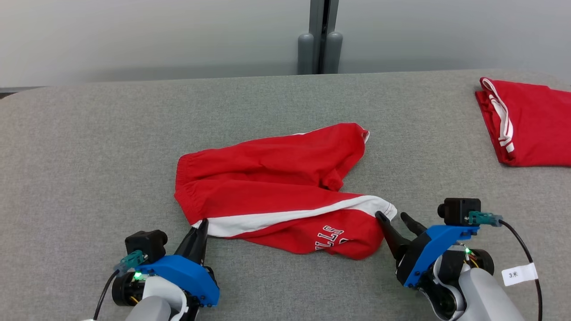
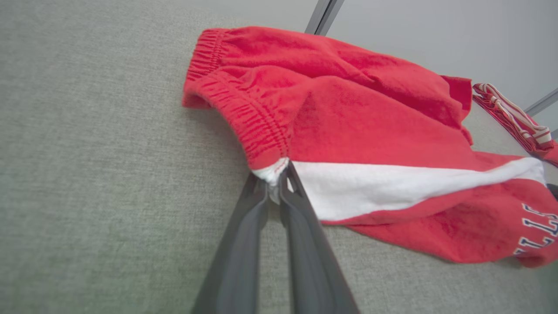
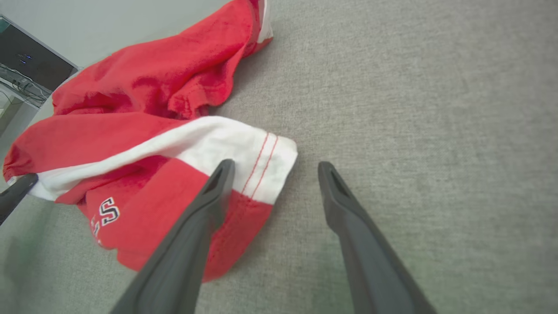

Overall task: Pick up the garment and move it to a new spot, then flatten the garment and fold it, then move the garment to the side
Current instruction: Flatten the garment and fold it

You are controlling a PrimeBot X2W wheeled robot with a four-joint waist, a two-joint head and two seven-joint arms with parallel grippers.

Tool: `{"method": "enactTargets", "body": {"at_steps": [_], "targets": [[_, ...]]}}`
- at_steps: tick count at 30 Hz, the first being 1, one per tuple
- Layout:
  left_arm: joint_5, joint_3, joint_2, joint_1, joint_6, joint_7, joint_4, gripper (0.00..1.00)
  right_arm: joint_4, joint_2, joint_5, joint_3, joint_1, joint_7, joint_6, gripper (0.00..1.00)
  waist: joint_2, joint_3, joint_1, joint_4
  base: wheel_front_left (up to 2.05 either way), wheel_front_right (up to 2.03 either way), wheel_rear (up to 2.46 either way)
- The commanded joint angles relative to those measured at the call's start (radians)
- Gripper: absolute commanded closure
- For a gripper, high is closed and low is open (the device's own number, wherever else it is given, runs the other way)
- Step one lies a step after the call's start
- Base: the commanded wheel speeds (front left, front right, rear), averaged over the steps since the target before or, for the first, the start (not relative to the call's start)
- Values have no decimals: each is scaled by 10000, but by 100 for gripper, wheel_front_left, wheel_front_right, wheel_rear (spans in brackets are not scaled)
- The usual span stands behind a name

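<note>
Your left hand (image 1: 203,223) is clamping the garment's (image 1: 276,178) waistband corner. Your right hand (image 1: 391,216) is gaping at its hem; take a deep bite.

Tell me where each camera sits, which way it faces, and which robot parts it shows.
Head view: on the head, facing forward and down at the grey table; red shorts centre, folded red garment far right, left gripper and right gripper at the bottom.
Left wrist view: on that wrist, along its shut fingers pinching the shorts' waistband corner.
Right wrist view: on that wrist, along its open fingers at the shorts' white hem.
Both wrist views share the shorts' white stripe.
</note>
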Motion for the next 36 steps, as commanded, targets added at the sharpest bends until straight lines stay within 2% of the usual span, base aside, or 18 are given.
{"method": "enactTargets", "body": {"at_steps": [1,8,9,10,11,12,19,24,30,34,36], "targets": [[-41,-12,49,-236,-87,-49,19,100,116,-29,114,42,-205,9,5,0,-1,37,0,47,0,0,0],[-173,-299,139,-415,-88,-176,53,100,728,-32,598,537,-634,-154,5,0,-1,101,0,100,0,0,0],[-208,-329,148,-426,-88,-189,58,100,757,-30,744,620,-667,-204,5,2,-1,103,0,97,0,0,0],[-238,-356,157,-422,-88,-213,69,100,755,-30,794,725,-706,-274,5,24,-1,104,0,90,0,0,0],[-255,-386,164,-423,-89,-219,86,100,743,-32,806,806,-762,-404,5,78,-1,101,0,79,0,0,0],[-284,-417,170,-429,-87,-229,100,100,777,-39,816,866,-804,-459,5,100,-1,94,0,67,0,0,0],[-484,-539,214,-477,-82,-401,185,100,613,-32,553,966,-1058,-1170,5,100,-1,-25,0,-2,0,0,0],[-611,-519,220,-396,-80,-649,-100,100,52,-36,-8,860,-959,-1753,5,100,-1,-229,0,-24,0,0,0],[-1038,-544,392,-334,-81,-843,-1840,100,-1548,-155,-896,348,-508,-1971,5,100,-1,-453,0,-43,0,0,0],[-1530,-682,966,-833,-81,-101,-3351,100,-2696,-519,-1212,15,-555,-1258,5,100,-1,-361,0,-124,0,0,0],[-1741,-658,1060,-1016,-81,165,-3654,100,-2884,-633,-1255,-57,-699,-1049,5,100,-1,-303,0,-145,0,0,0]]}}
